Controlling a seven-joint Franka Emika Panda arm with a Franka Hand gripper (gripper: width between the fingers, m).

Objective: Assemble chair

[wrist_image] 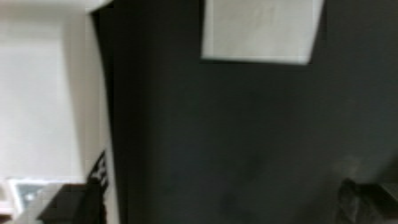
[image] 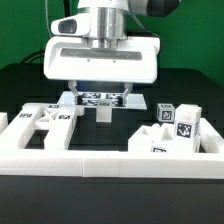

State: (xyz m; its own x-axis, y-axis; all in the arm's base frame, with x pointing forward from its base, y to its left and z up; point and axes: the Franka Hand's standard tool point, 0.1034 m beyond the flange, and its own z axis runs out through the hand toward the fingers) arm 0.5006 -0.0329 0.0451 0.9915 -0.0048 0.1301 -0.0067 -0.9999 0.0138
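Your two-finger gripper (image: 100, 90) hangs with both fingers spread wide and nothing between them, over the far middle of the dark table (image: 25, 85) by the one marker board (image: 100, 99). Just nearer stands one small white plastic block (image: 103, 116). The chair lies in loose parts: one open white tagged frame (image: 45, 120) at left and a huddle of white tagged blocky parts (image: 172, 128) at right, too overlapped to count, all behind the one long white border rail (image: 100, 160).

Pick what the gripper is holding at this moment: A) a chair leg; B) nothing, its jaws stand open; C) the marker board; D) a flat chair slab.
B: the gripper hangs with its jaws wide apart and nothing between them, while the chair parts lie apart from it.
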